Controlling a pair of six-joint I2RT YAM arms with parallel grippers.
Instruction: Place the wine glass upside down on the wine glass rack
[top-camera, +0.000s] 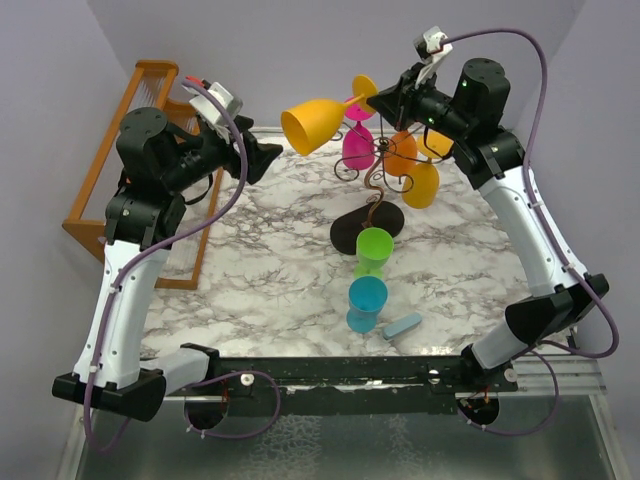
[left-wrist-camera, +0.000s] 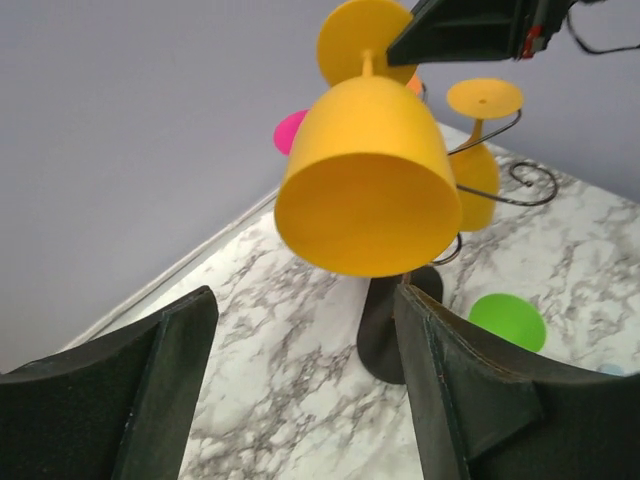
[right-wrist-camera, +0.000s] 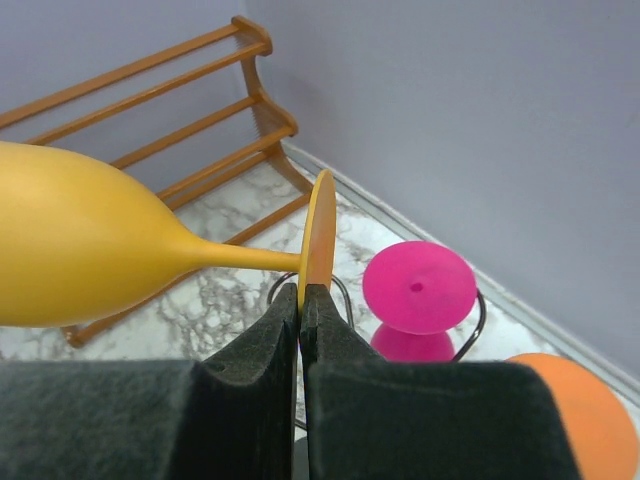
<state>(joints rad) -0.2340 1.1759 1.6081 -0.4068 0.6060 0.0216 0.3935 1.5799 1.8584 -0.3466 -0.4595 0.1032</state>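
With the right hand (right-wrist-camera: 301, 300), pinches the yellow glass (top-camera: 315, 122) by the edge of its foot (right-wrist-camera: 320, 235), stem level, bowl pointing left, high over the bench (top-camera: 260, 260) and just beside the rack (top-camera: 377, 180). Holds the left hand (left-wrist-camera: 305, 300) wide open, just short of the bowl. Next: roll the wrist until the bowl faces down, look for a free curl, slide the stem in slowly. Thin grip, so avoid bumping the pink glass (top-camera: 358, 148).
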